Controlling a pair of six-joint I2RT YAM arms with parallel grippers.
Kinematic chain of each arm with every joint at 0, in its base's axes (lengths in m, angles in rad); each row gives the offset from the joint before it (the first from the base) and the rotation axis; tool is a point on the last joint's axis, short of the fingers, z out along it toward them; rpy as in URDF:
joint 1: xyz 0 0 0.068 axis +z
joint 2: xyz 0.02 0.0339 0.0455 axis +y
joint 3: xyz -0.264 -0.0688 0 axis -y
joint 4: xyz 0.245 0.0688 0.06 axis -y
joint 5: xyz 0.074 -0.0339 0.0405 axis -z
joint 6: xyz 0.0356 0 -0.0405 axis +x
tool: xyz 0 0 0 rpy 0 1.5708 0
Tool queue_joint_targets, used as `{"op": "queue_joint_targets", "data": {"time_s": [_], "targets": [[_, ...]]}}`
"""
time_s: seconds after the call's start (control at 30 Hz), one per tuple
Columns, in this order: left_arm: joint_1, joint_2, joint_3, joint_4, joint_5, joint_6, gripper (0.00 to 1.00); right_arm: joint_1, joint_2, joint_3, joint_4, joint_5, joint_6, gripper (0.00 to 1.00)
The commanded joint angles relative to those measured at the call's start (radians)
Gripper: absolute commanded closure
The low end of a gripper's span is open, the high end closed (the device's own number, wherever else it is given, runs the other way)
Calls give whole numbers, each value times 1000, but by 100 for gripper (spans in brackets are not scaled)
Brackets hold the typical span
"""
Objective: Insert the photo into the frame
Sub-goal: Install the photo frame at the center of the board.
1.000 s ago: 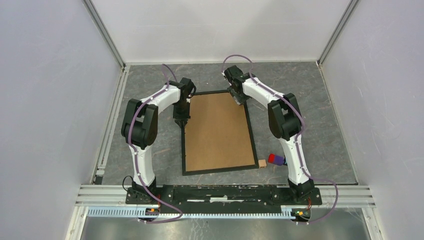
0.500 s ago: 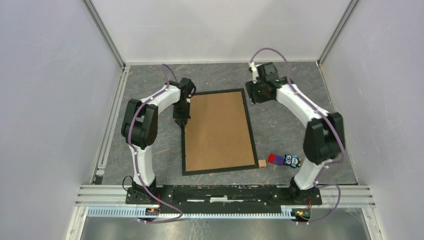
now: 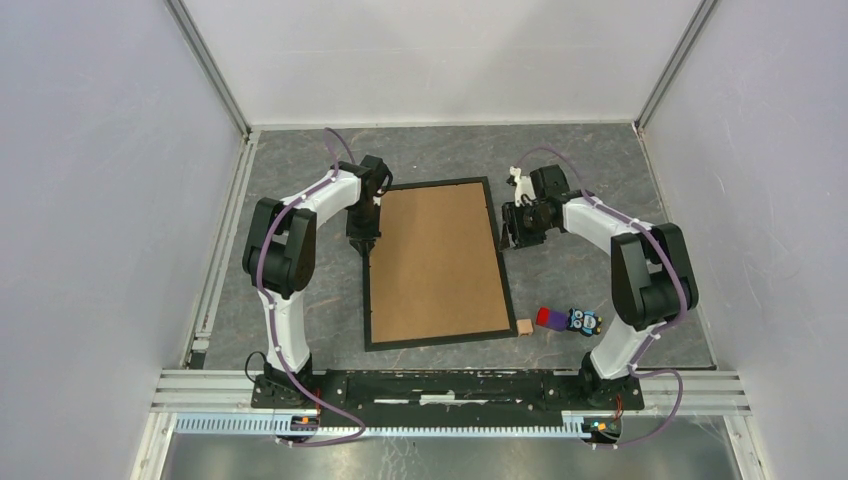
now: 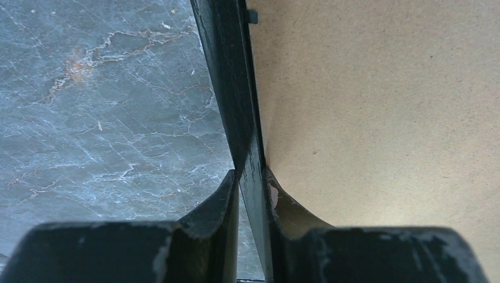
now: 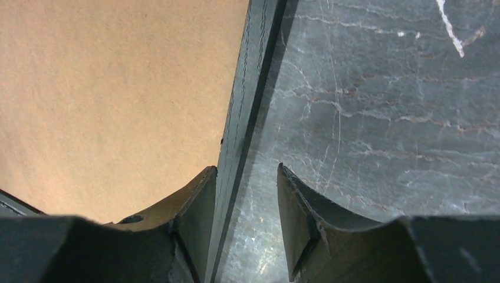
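The black frame (image 3: 440, 340) lies flat on the table, face down, with the brown backing board (image 3: 435, 260) filling it. The photo does not show in any view. My left gripper (image 3: 362, 243) is shut on the frame's left rail; in the left wrist view (image 4: 250, 177) its fingers (image 4: 221, 203) pinch the black rail (image 4: 233, 88). My right gripper (image 3: 512, 232) is open at the middle of the frame's right rail. In the right wrist view (image 5: 246, 174) one finger (image 5: 191, 200) is over the board's edge and the other over the table, with the rail (image 5: 250, 88) between them.
A small white piece is part of the right arm's wrist. A wooden block (image 3: 525, 326), a red and purple object (image 3: 549, 318) and a small owl toy (image 3: 585, 321) lie at the frame's near right corner. White walls enclose the grey table.
My right arm left the frame's far right corner, swung out to the right, then came down at the middle of the right rail. The left arm and frame have not moved.
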State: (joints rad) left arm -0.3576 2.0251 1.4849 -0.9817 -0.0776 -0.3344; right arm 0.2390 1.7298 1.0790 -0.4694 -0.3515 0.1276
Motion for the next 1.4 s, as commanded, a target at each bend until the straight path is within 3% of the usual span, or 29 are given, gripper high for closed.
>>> {"op": "queue_joint_targets", "data": {"time_s": [0.0,0.23,1.07,1.37], "targets": [[-23,10,-13,21,31,49,77,-1,37,19,56,-14,14,53],[-26,12,-14,22,36,49,77,0,65,19,59,17,18,58],[-26,4,-20,22,33,51,78,9,132,34,51,3,33,60],[-32,5,-21,22,35,51,78,56,161,18,52,64,47,60]]}}
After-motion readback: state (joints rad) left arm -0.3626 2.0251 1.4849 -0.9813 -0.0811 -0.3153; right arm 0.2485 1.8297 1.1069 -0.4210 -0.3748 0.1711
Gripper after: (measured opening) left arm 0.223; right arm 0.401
